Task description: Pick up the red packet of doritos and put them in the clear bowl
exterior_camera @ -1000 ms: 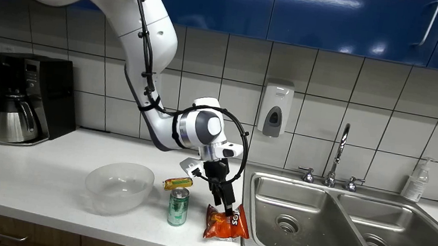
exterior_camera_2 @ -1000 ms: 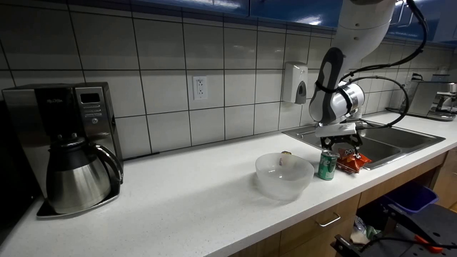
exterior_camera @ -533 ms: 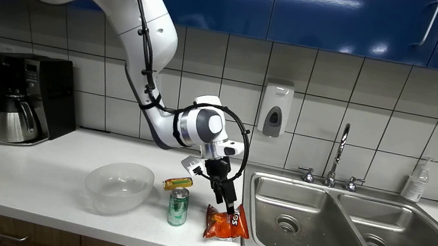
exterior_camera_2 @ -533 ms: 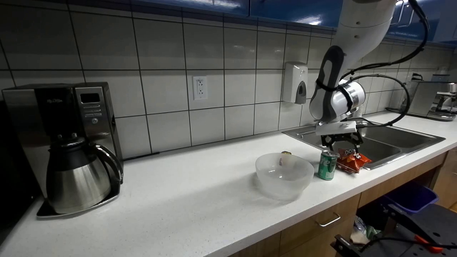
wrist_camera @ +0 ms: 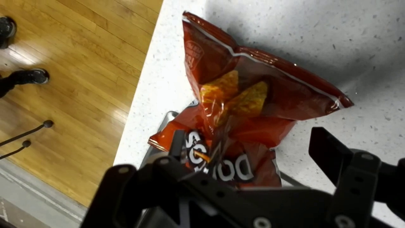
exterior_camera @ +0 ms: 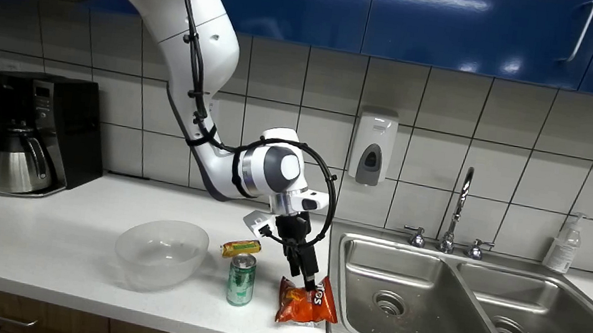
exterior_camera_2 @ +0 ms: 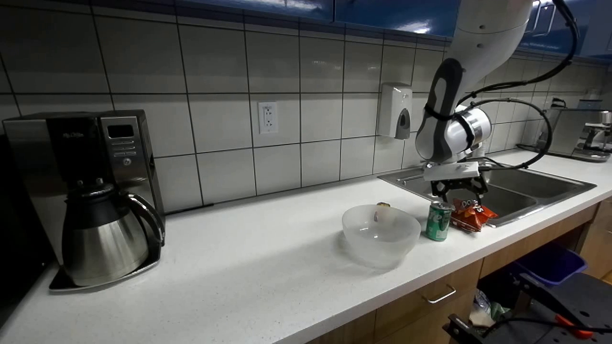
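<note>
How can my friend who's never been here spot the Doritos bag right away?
In an exterior view, start at the steel double sink. At its front left corner, on the white counter, lies the Doritos bag. It's crinkly and red-orange with white letters, unlike the upright green drink can and small yellow packet nearby.

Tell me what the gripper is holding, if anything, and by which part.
Nothing: the gripper hangs open, its fingers wide apart, and the red packet of doritos lies ungripped on the counter.
</note>
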